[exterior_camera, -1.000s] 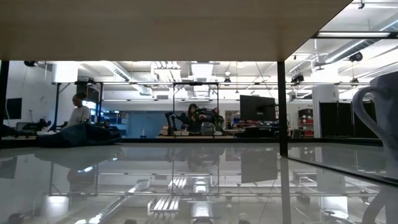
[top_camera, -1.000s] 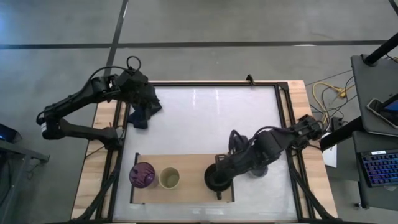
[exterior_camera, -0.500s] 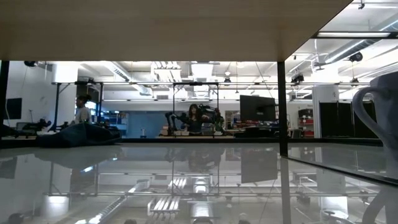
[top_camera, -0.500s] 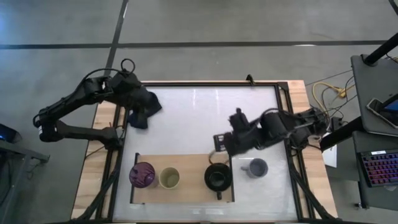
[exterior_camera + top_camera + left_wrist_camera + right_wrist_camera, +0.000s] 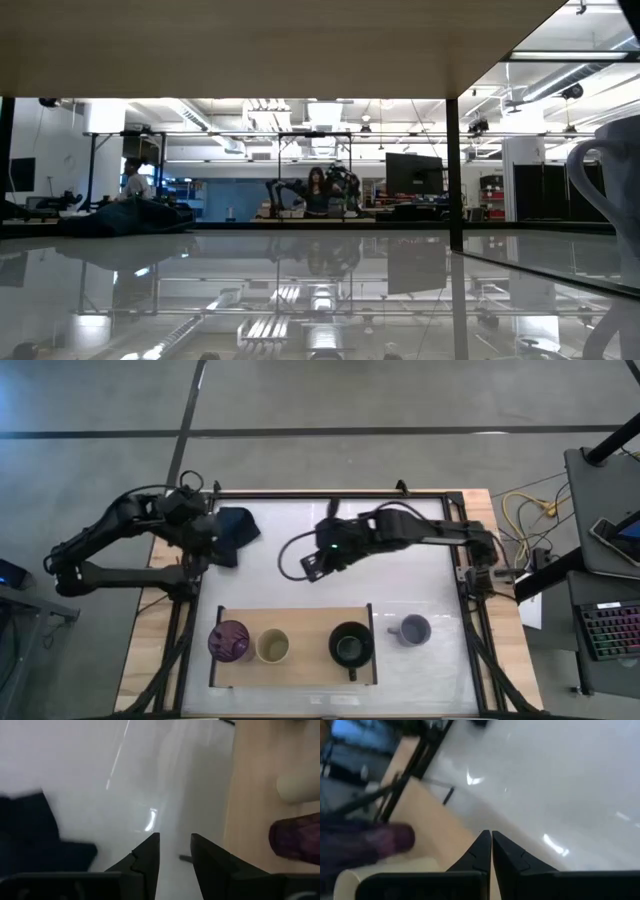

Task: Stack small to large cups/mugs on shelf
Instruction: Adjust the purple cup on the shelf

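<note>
On the light-wood shelf (image 5: 305, 660) stand the purple tumbler (image 5: 230, 640), the beige cup (image 5: 272, 647) and the black mug (image 5: 351, 645), its handle toward the near edge. The lavender-grey mug (image 5: 410, 629) stands on the white table just right of the shelf; it also fills the right edge of the low view (image 5: 612, 190). My right gripper (image 5: 310, 566) hovers over mid-table, shut and holding nothing (image 5: 491, 845). My left gripper (image 5: 204, 543) is at the far left beside the dark blue cloth (image 5: 236, 528), open and holding nothing (image 5: 174, 851).
The black table frame (image 5: 455, 560) runs along both sides. Bare white tabletop (image 5: 400, 585) lies between the shelf and the far edge. The wrist views show the tumbler (image 5: 295, 837) and beige cup (image 5: 300, 787) ahead on the shelf. People stand in the room beyond (image 5: 318, 190).
My right gripper has left the black mug on the shelf and swung toward the table's far edge and leftward, to mid-table. The mug stays upright where it was. My left gripper has drawn back toward the table's left edge, off the cloth.
</note>
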Robot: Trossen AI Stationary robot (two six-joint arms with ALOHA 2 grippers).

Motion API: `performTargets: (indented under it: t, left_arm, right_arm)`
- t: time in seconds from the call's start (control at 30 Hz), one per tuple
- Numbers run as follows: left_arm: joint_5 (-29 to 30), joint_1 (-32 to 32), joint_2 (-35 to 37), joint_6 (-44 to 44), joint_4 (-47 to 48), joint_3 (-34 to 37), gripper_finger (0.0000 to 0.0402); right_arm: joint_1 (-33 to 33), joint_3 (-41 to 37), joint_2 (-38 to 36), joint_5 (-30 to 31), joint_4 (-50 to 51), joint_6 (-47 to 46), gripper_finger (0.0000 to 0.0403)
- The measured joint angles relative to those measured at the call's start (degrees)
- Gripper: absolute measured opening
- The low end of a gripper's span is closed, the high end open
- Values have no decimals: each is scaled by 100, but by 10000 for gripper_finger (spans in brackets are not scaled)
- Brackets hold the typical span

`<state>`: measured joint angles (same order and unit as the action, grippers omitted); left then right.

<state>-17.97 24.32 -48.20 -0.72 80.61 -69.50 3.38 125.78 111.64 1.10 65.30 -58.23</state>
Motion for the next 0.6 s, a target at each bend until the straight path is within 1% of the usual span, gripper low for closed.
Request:
performTargets:
  t: [0.13,0.27,0.37,0.47,0.6]
  left_arm:
    - [-317,-5,591,844,-4,324,95]
    - [-499,-9,1231,1638,-26,353,95]
    - [-878,-5,1694,2191,-36,353,95]
    - [-923,-11,2103,2630,-15,339,95]
    - [-979,-5,2354,3082,-39,412,95]
  right_arm:
    - [-125,0,347,-820,-552,366,9]
    - [-242,0,584,-1598,-1274,488,9]
    - [-336,4,767,-2229,-1692,493,9]
    - [-390,11,982,-2671,-1895,491,9]
    - [-437,13,1240,-3134,-2246,469,9]
